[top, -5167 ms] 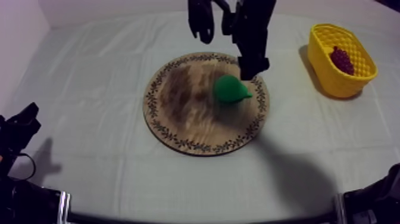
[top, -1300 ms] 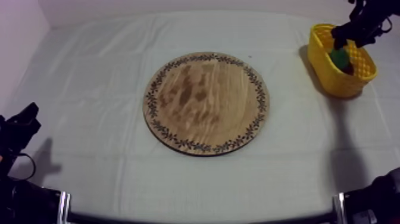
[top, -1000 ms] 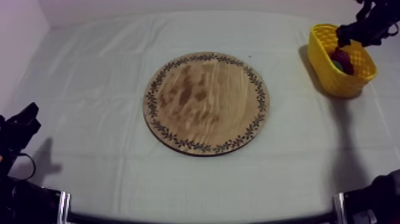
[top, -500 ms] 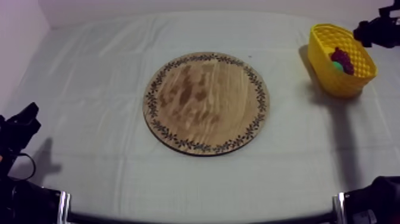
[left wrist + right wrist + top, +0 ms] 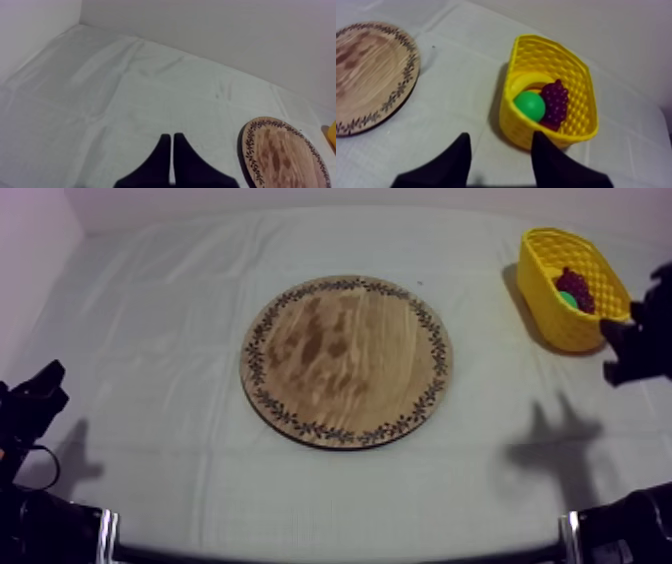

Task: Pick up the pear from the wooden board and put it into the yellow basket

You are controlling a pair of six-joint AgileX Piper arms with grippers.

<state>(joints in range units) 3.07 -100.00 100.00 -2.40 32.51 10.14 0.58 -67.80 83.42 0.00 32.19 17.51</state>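
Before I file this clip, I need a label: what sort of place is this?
Likely a robot test bench: a cloth-covered table, a bare wooden board, and a yellow basket holding a toy pear and grapes.

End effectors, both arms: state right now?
Left end effector: closed on nothing.
Right end effector: open, empty, near the yellow plastic basket.

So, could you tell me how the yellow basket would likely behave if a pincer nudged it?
The yellow basket looks like thin lattice plastic, so probably light and apt to slide on the cloth. Its walls look tall, so a high push might tip it, spilling the pear and grapes.
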